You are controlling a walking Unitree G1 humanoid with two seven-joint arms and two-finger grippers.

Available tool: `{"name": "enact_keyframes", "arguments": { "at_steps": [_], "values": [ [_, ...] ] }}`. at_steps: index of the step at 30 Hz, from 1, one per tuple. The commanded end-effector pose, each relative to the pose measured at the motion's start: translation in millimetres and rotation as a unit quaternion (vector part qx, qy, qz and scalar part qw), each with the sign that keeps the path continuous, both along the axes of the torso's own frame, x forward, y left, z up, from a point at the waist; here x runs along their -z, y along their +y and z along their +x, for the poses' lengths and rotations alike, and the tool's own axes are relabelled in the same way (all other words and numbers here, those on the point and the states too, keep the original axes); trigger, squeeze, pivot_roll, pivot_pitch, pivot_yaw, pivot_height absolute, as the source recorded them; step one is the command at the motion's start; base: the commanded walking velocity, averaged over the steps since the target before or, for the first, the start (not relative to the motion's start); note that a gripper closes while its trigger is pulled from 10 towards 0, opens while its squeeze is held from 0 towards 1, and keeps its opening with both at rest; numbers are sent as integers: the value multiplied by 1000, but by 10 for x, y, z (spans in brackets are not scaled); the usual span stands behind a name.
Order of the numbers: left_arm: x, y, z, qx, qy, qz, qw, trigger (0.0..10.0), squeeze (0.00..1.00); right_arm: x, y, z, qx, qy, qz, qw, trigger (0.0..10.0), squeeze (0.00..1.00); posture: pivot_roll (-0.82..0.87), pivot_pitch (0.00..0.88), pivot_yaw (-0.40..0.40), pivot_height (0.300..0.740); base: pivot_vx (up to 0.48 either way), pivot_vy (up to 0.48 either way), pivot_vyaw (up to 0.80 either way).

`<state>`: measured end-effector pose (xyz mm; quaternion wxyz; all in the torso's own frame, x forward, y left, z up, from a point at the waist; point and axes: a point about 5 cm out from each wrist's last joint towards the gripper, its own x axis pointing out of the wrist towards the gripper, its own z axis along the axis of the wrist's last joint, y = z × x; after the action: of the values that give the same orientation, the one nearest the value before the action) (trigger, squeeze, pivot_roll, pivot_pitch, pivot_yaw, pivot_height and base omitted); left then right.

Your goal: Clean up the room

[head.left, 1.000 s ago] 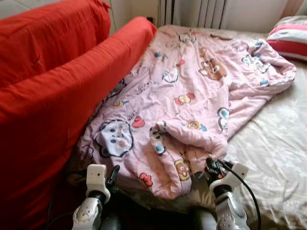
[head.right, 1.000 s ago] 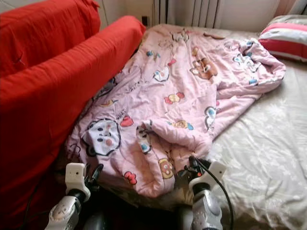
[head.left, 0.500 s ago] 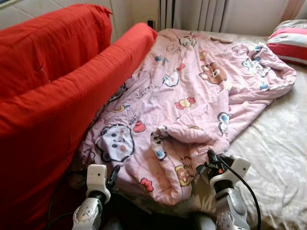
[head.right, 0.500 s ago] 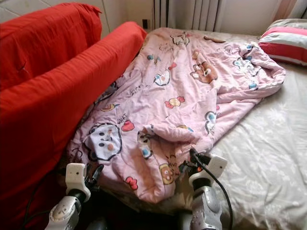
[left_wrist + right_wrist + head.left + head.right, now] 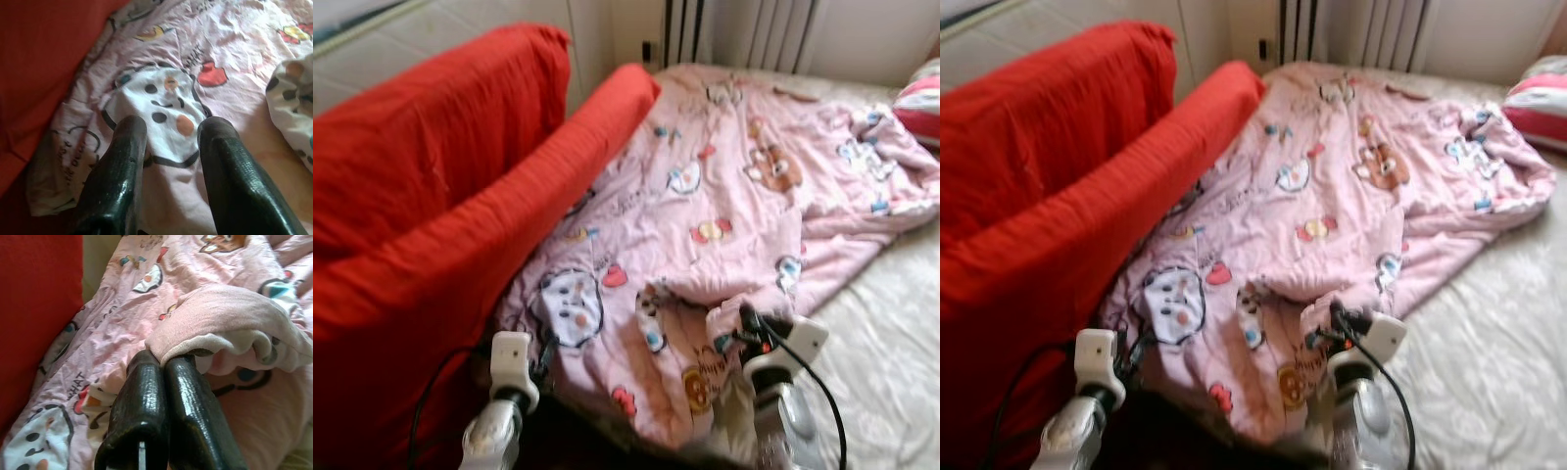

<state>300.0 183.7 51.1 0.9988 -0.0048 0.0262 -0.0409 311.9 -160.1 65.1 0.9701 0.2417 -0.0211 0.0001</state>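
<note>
Right gripper point(image 5: 164, 363): fingers pressed together, pinching a folded edge of the pink cartoon quilt point(image 5: 724, 206) right at the tips. The hold looks shallow, a thin fold only. Left gripper point(image 5: 166, 142): fingers spread apart, nothing between them, hovering over the quilt's near left corner above a white cartoon face print point(image 5: 164, 115).

Quilt lies rumpled across the left side of the bed point(image 5: 891, 323), its left edge pushed against the red sofa point(image 5: 421, 215) and sagging into the gap beside it. Far end bunched near the striped pillow point(image 5: 920, 96). Curtain point(image 5: 744, 29) behind the bed's head.

Risks, as judged:
- The pinch may slip if the right arm pulls hard; the quilt is bulky and most of its weight rests on the bed.
- The edge caught along the sofa could drag or snag and skew any pull.
- With one corner held, the quilt would likely bunch rather than spread; the left gripper needs its own hold first.
- Right wrist cable point(image 5: 808, 362) hangs close to the cloth and might catch.

Against half a second ago: the whole head view has shifted and blurred, so the camera has moved. The held fold now sits higher and further in over the quilt. The left arm looks much the same.
</note>
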Motion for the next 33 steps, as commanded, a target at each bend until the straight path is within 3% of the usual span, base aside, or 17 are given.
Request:
{"name": "enact_keyframes", "arguments": {
  "at_steps": [1, 3, 33],
  "values": [
    [95, 31, -59, 2, 21, 7, 1000, 10000, 0, 11, 4, -29, 2, 4, 1, 1000, 10000, 0, -42, 167, 46, 704, 0, 0, 0],
    [102, 25, -60, 4, 23, 3, 1000, 10000, 0, 26, -14, -27, 4, 17, -4, 1000, 10000, 0, -42, 167, 46, 724, 0, 0, 0],
    [114, 12, -71, 8, 23, -11, 1000, 10000, 0, 18, -5, -29, -2, 30, -19, 999, 10000, 0, -39, 188, 42, 724, 0, 0, 0]
  ]
}}
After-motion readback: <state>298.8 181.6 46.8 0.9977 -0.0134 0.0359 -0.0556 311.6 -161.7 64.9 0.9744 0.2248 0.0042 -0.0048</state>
